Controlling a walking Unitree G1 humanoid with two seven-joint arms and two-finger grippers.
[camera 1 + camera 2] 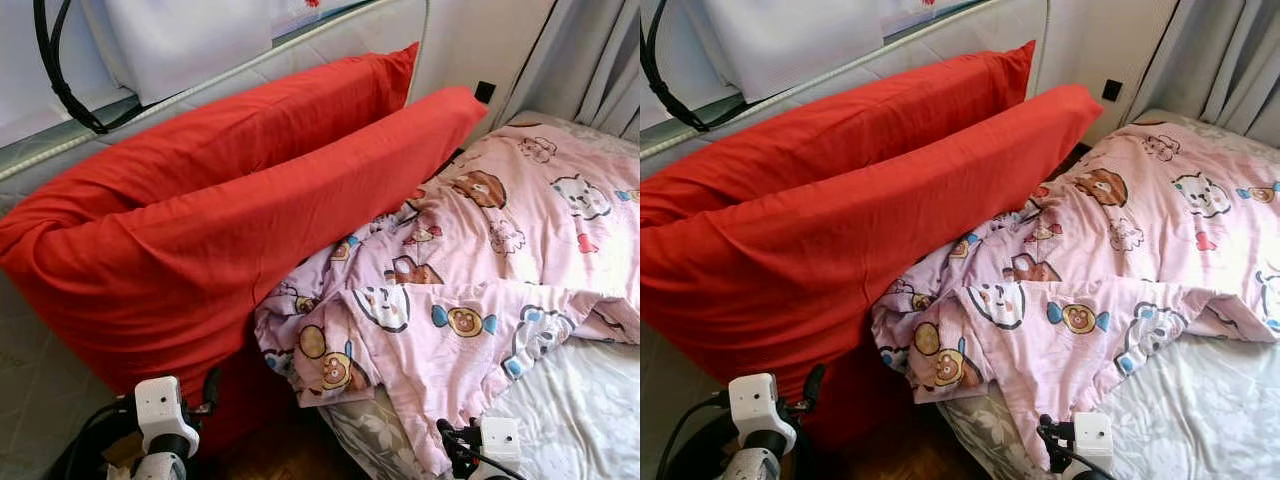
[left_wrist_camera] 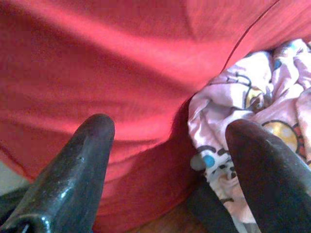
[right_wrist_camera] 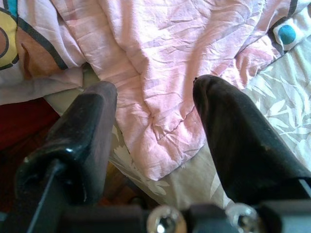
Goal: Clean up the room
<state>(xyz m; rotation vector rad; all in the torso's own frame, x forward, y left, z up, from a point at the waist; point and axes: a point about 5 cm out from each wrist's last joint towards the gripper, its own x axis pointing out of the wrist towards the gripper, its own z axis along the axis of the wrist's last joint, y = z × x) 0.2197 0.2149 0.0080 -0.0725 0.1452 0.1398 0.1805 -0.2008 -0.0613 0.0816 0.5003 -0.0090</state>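
Note:
One long red pillow, folded over on itself, leans against the wall. A crumpled pink quilt [image 1: 480,260] with cartoon animals covers the bed, and its corner [image 3: 160,145] hangs over the mattress edge. My left gripper [image 2: 170,128] is open, low in front of the pillow's bottom end, where the pillow meets the quilt. My right gripper [image 3: 155,90] is open just above the hanging quilt corner, with nothing between its fingers.
A grey leaf-print sheet [image 1: 580,400] shows on the mattress at the right. Dark wooden floor [image 1: 290,455] lies between pillow and bed. A black cable [image 1: 60,80] hangs at the upper left, above the pillow. Grey curtains [image 1: 600,60] and a black wall socket [image 1: 484,92] are at the back right.

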